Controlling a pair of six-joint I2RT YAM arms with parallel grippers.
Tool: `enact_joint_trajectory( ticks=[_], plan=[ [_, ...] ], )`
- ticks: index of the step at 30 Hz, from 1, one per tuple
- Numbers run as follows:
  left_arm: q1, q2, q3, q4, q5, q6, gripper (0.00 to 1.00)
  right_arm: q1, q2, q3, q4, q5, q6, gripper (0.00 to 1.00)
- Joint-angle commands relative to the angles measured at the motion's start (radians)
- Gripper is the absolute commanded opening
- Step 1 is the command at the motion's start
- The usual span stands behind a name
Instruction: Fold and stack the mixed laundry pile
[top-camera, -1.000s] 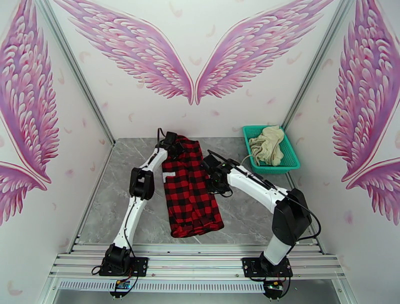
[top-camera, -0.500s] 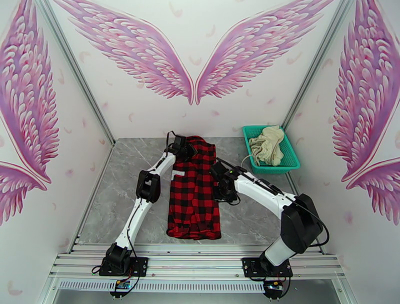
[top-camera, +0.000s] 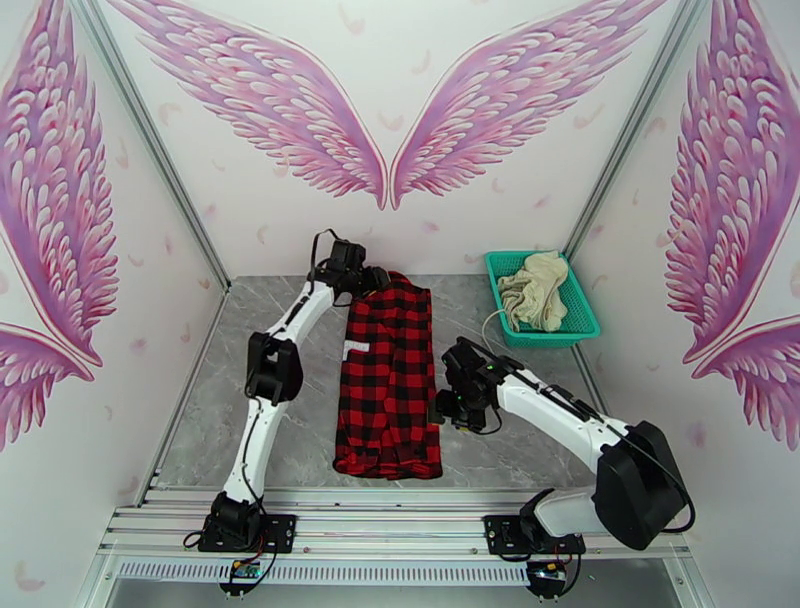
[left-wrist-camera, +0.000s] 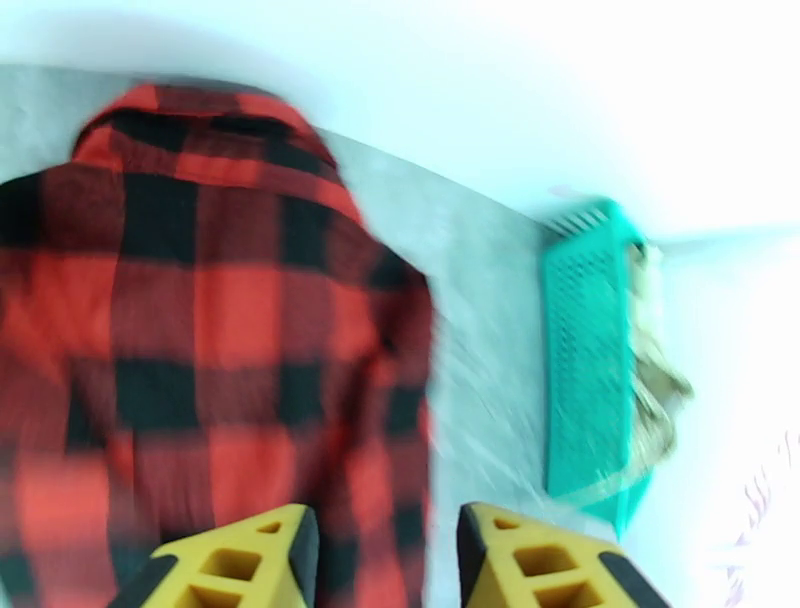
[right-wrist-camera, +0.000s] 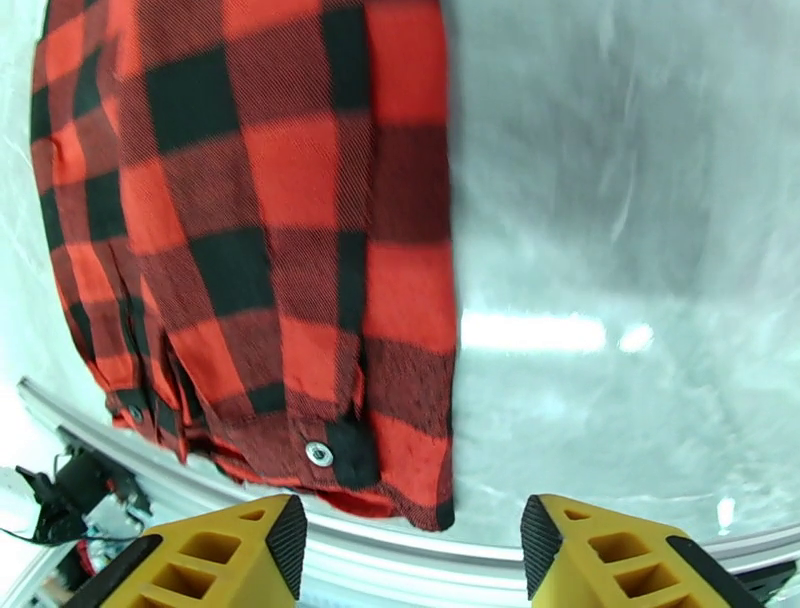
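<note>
One cream garment (top-camera: 533, 290) heaped in teal basket (top-camera: 582, 312).

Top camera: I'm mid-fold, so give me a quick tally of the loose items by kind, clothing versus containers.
Clothing: 2 (red-and-black checked shirt laid out flat, cream cloth bunched in the basket)
Containers: 1 (teal basket at the far right)
Total: 3
</note>
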Motion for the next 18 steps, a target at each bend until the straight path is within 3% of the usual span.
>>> enact_joint_trajectory(
  ticks=[1,6,10,18],
  plan=[
    [-0.017,-0.288,-0.298,-0.040,-0.042,0.116,0.46,-0.016,-0.031,-0.072,0.073,-0.142,0.025,0.65],
    [-0.015,-0.621,-0.802,-0.044,-0.097,0.128,0.48,-0.016,-0.037,-0.184,0.153,-0.221,0.056,0.72],
    [-0.015,-0.791,-1.099,-0.091,-0.082,0.110,0.46,-0.016,-0.032,-0.246,0.213,-0.246,0.072,0.71],
    [-0.017,-1.021,-1.462,-0.095,-0.034,0.084,0.50,-0.013,0.047,-0.299,0.316,-0.288,0.071,0.64]
  ],
)
